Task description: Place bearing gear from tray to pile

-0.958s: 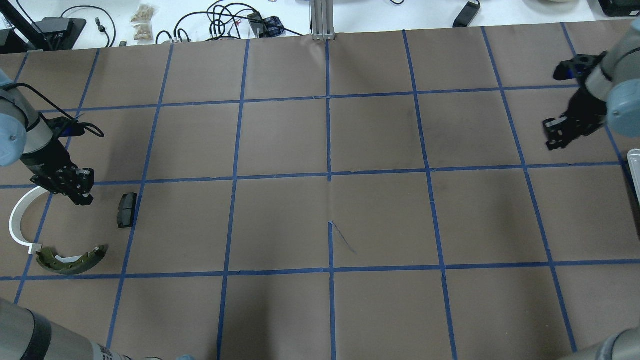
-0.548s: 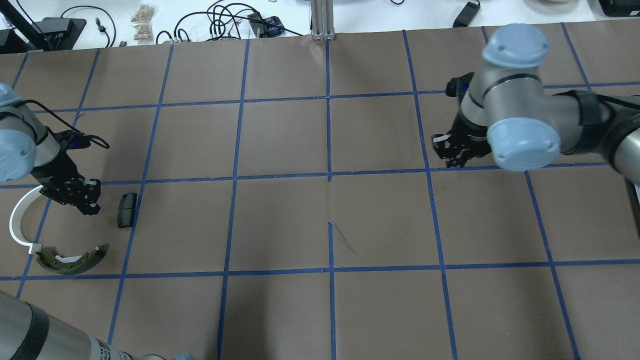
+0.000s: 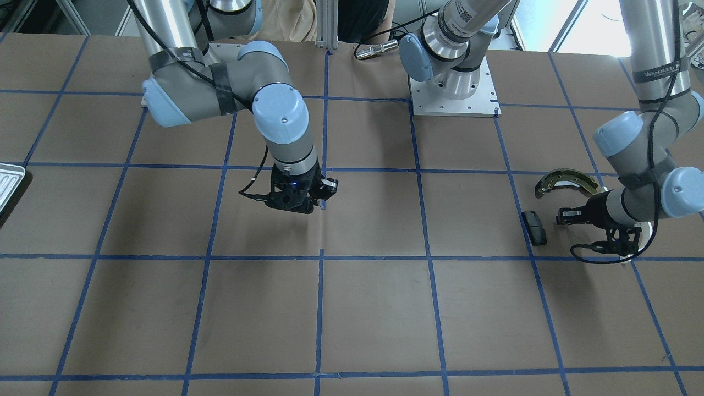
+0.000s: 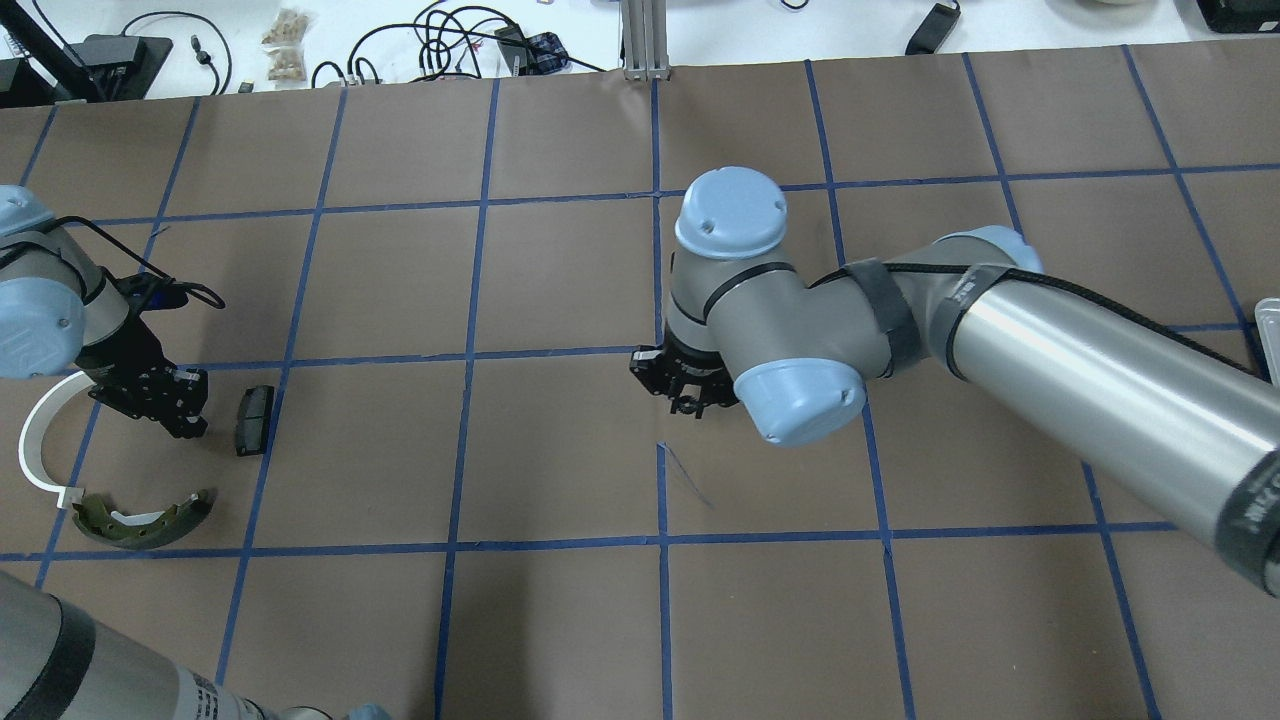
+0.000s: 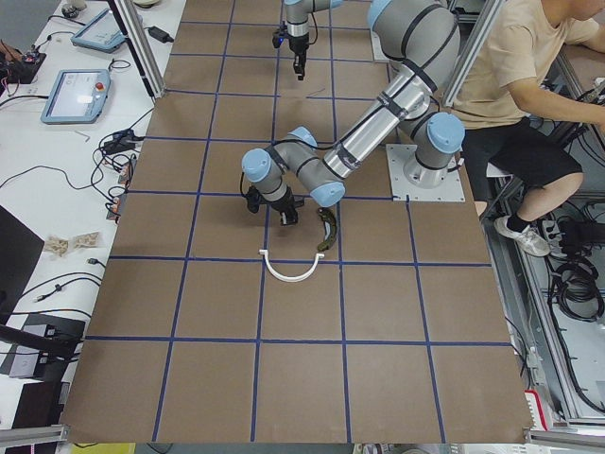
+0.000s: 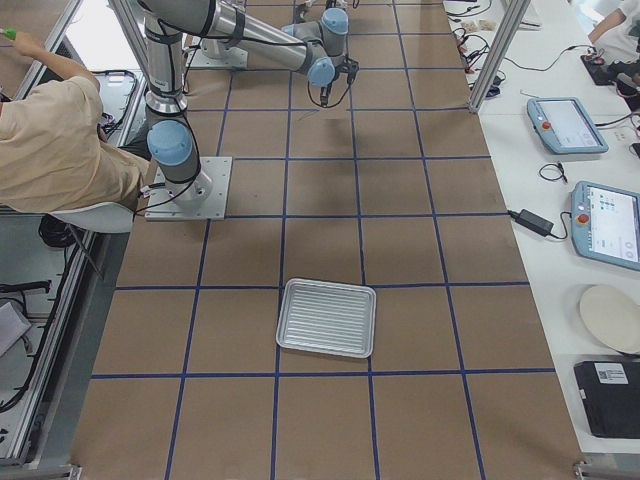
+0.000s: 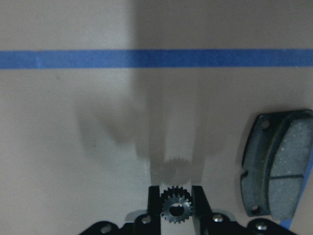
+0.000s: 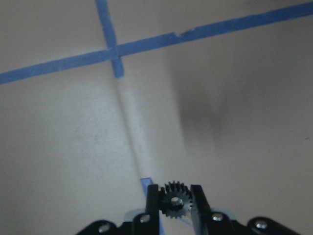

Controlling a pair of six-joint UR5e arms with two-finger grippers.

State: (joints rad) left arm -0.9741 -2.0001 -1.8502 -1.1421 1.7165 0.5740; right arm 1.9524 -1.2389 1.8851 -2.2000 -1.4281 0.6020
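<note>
Left wrist-mounted view: the left gripper (image 7: 175, 192) is closed on a small toothed gear (image 7: 175, 210), whose shadow falls on the tabletop (image 7: 73, 147) just ahead of it. A dark grey pad (image 7: 276, 164) lies near, off to one side. In the overhead exterior view this gripper hangs just beside the pad, with the white plastic arc (image 4: 35, 440) and the olive-gold brake shoe (image 4: 145, 515) close by. The right gripper (image 4: 688, 403) is over the middle of the tabletop, well apart from that pile. Its wrist view shows it clamped on a second gear (image 8: 175, 201). The ribbed tray (image 6: 326, 318) lies towards the tabletop's right end.
</note>
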